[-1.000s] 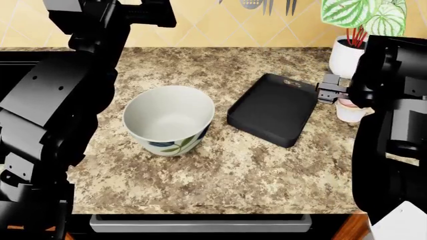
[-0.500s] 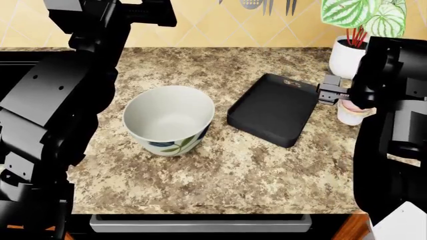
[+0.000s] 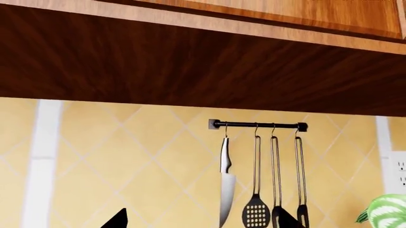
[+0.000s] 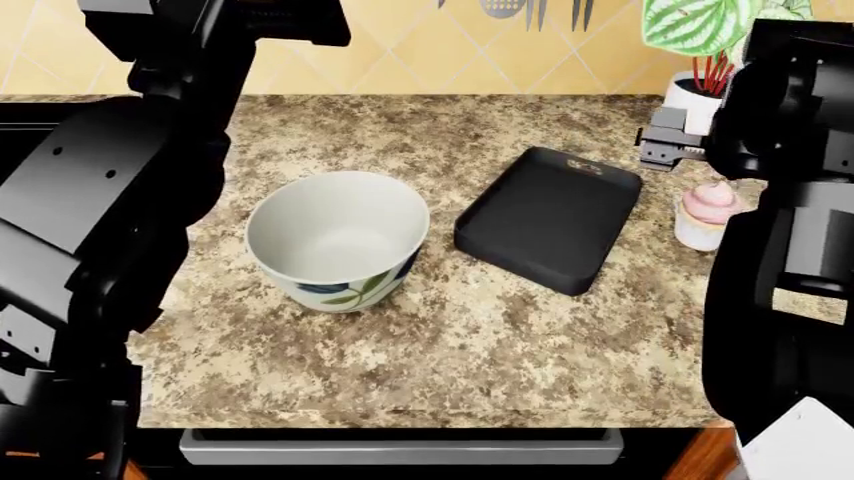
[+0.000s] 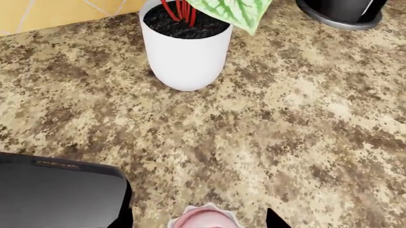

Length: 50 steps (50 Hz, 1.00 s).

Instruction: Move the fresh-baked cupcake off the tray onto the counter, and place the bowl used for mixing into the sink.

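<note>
The pink-frosted cupcake [image 4: 707,213] stands upright on the granite counter [image 4: 441,340], just right of the empty black tray [image 4: 547,215]. My right gripper [image 4: 663,148] hovers above it, open; in the right wrist view the cupcake [image 5: 204,219] shows between the spread fingertips [image 5: 123,219], untouched. The white bowl [image 4: 336,235] with leaf motifs sits upright left of the tray, empty. My left gripper [image 3: 199,223] is raised high, open and holding nothing, and faces the tiled wall. My left arm [image 4: 120,200] covers the counter's left end, so the sink is hidden.
A white plant pot [image 5: 185,52] with red stems and green leaves stands behind the cupcake, near the wall [image 4: 691,110]. A knife and utensils hang from a rail [image 3: 257,126] under the wooden cabinet. A dark round base [image 5: 343,12] sits further right.
My right gripper has let go of the cupcake and risen up and back from it. The cupcake now stands uncovered on the counter. Bowl and tray have not moved.
</note>
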Available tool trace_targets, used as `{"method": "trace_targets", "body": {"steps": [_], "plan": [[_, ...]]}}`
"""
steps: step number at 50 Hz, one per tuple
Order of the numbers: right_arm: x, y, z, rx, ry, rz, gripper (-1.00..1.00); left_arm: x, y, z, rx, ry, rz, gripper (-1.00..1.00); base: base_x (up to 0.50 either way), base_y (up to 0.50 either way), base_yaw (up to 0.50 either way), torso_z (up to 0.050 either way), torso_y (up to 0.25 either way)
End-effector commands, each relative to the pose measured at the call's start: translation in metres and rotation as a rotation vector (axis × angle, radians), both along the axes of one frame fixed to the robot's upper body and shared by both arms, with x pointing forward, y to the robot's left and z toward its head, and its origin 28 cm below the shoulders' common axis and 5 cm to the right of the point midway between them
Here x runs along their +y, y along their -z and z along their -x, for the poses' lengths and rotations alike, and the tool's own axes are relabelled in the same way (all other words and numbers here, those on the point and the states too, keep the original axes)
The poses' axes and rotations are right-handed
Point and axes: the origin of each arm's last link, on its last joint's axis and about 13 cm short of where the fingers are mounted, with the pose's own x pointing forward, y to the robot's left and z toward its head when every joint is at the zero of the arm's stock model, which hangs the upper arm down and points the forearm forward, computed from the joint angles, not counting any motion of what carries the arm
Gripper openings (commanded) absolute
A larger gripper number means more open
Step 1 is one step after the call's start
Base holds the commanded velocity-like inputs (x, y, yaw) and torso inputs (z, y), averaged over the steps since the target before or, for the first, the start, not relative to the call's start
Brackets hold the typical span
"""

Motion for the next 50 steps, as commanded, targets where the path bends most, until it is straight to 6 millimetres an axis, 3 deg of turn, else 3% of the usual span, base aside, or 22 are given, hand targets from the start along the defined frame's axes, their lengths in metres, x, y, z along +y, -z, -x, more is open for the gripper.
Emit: {"method": "trace_targets", "body": {"steps": [1, 6, 10, 17, 30, 37, 50], "plan": [[0.009, -0.019, 0.005, -0.138, -0.052, -0.007, 1.0, 0.0, -0.003, 0.001, -0.003, -0.009, -0.005, 1.0, 0.0, 0.0, 0.0, 0.0, 0.0], [0.015, -0.014, -0.004, -0.223, -0.123, -0.064, 1.0, 0.004, -0.002, 0.008, 0.062, -0.048, -0.045, 1.0, 0.0, 0.0, 0.0, 0.0, 0.0], [0.022, -0.001, -0.018, -0.227, -0.193, -0.097, 1.0, 0.009, -0.015, 0.014, 0.138, -0.066, -0.104, 1.0, 0.0, 0.0, 0.0, 0.0, 0.0], [0.028, 0.003, -0.024, -0.277, -0.278, -0.124, 1.0, 0.015, -0.027, 0.008, 0.271, -0.057, -0.167, 1.0, 0.0, 0.0, 0.0, 0.0, 0.0], [0.031, 0.001, -0.035, -0.325, -0.304, -0.136, 1.0, 0.014, -0.03, 0.002, 0.43, 0.003, -0.193, 1.0, 0.0, 0.0, 0.0, 0.0, 0.0], [0.036, 0.007, -0.045, -0.342, -0.341, -0.13, 1.0, 0.015, -0.029, 0.009, 0.552, 0.065, -0.091, 1.0, 0.0, 0.0, 0.0, 0.0, 0.0], [0.041, 0.01, -0.046, -0.331, -0.38, -0.118, 1.0, 0.016, -0.026, 0.026, 0.612, 0.079, -0.123, 1.0, 0.0, 0.0, 0.0, 0.0, 0.0]]}}
